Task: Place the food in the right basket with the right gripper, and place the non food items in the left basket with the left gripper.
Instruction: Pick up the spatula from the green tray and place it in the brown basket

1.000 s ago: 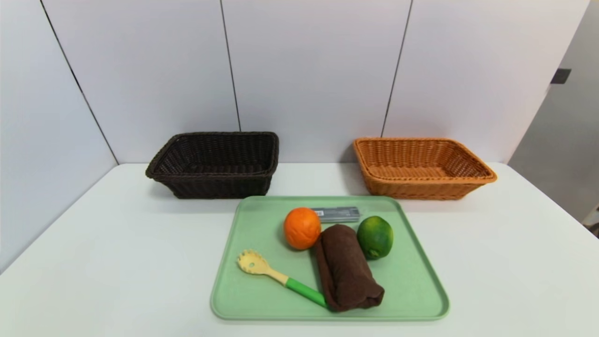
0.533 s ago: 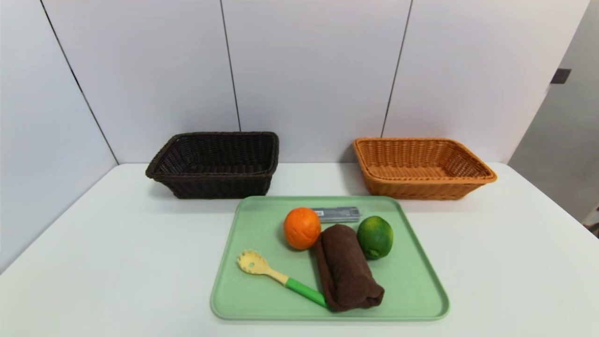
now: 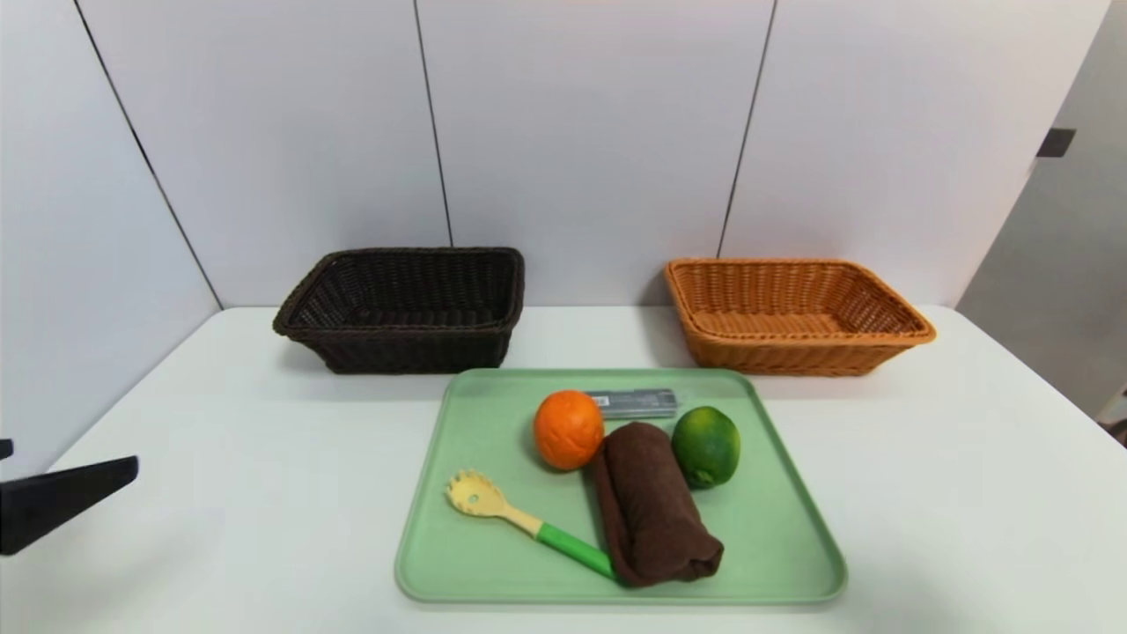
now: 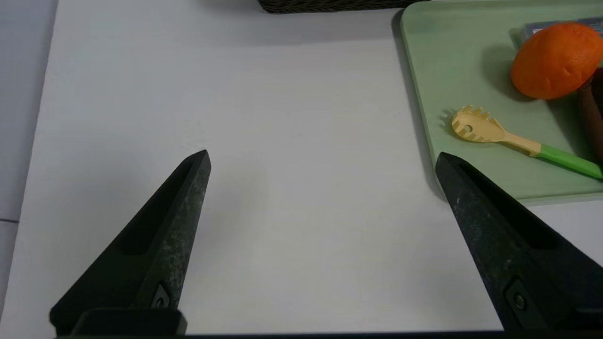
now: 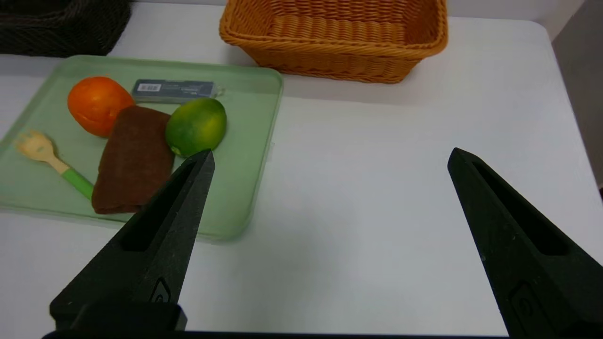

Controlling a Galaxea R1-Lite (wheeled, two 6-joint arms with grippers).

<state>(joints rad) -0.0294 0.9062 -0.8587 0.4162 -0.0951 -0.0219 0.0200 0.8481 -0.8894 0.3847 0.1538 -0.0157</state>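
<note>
A green tray [image 3: 475, 414] in the middle of the table carries an orange [image 3: 568, 429], a green lime [image 3: 705, 446], a rolled brown towel [image 3: 651, 506], a yellow pasta spoon with a green handle [image 3: 519, 519] and a grey flat packet [image 3: 634, 402]. The dark brown left basket [image 3: 401, 308] and the orange right basket [image 3: 792, 315] stand behind the tray, both without contents. My left gripper [image 4: 322, 160] hovers open over bare table left of the tray; one of its fingers [image 3: 62, 497] shows at the head view's left edge. My right gripper [image 5: 330, 157] is open over bare table right of the tray.
White wall panels close off the back and the left side. The white table [image 3: 220, 458] ends at its right edge [image 3: 1030, 379] beside a grey floor. Bare table lies on both sides of the tray.
A black finger of my left gripper has come into the head view at the left edge. Everything on the tray and both baskets stay as they were.
</note>
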